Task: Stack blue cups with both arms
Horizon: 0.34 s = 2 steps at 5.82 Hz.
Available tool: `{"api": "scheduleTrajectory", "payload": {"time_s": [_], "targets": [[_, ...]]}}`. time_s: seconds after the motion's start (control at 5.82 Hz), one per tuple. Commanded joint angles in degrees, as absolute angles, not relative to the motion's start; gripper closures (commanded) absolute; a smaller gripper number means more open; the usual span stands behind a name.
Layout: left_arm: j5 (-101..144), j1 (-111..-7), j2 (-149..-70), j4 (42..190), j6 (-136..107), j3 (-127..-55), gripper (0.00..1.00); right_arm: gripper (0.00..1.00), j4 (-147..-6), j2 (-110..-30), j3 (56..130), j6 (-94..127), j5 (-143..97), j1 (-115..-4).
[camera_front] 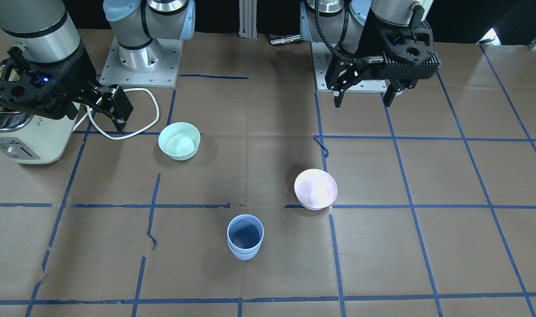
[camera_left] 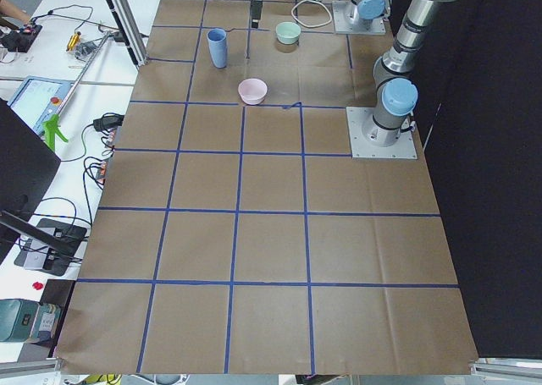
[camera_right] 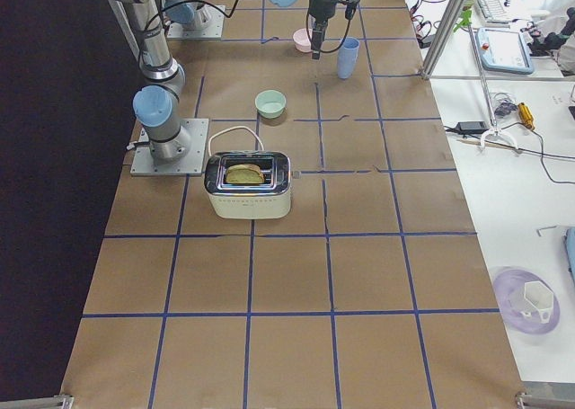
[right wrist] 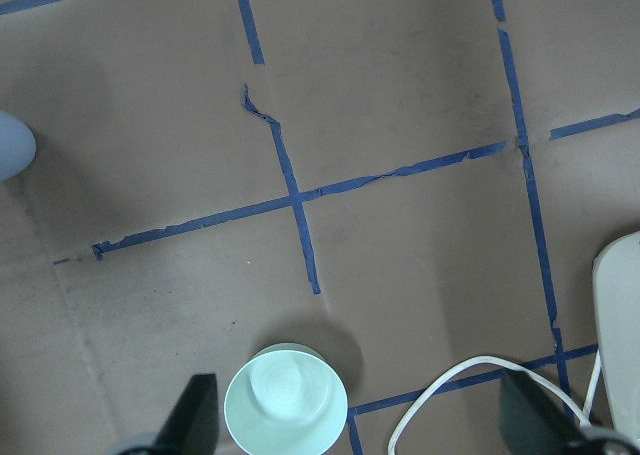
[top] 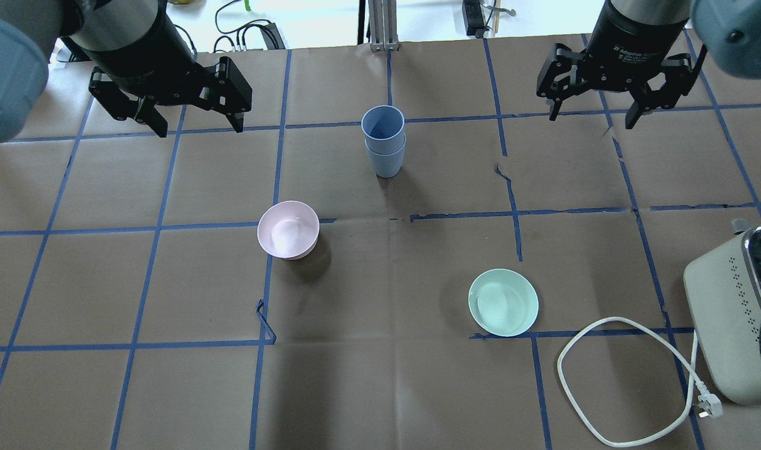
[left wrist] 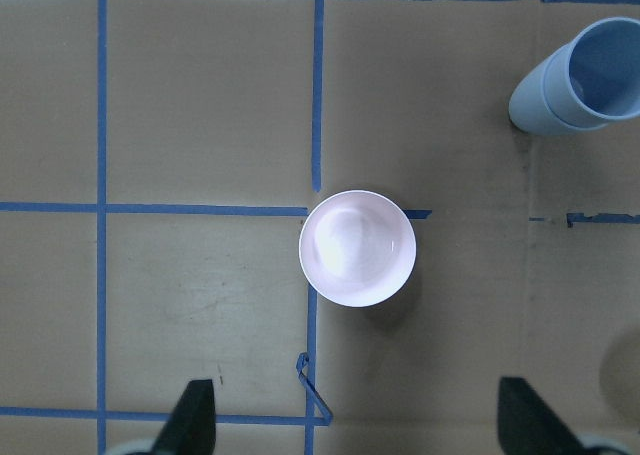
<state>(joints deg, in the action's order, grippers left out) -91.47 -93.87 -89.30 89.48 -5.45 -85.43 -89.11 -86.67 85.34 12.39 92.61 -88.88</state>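
The two blue cups (top: pixel 383 140) stand nested, one inside the other, upright at the far middle of the table; they also show in the front view (camera_front: pixel 245 236), the left wrist view (left wrist: pixel 585 75) and the side views (camera_left: pixel 218 46) (camera_right: pixel 348 57). My left gripper (top: pixel 193 122) is open and empty, high above the table to the cups' left; it also shows in the front view (camera_front: pixel 362 99). My right gripper (top: pixel 593 115) is open and empty, high to the cups' right, and in the front view (camera_front: pixel 105 116).
A pale pink bowl (top: pixel 288 229) sits left of centre. A mint-green bowl (top: pixel 503 302) sits right of centre. A cream toaster (top: pixel 733 328) with bread stands at the right edge, its white cable (top: pixel 624 381) looped beside it. Blue tape lines grid the brown table.
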Motion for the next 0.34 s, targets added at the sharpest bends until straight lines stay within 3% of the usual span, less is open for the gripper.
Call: {"api": "scheduleTrajectory", "payload": {"time_s": [0.0,0.17], "targets": [[-91.49,-93.87,-89.30,89.47,-5.45,-85.34,0.02,0.00,-89.12,-86.75,85.43,12.39,92.46,-88.95],[-91.41,-93.87,-89.30,89.47,-5.36,-85.34,0.02,0.00,-89.12,-86.75,85.43,12.39,92.46,-88.95]]}}
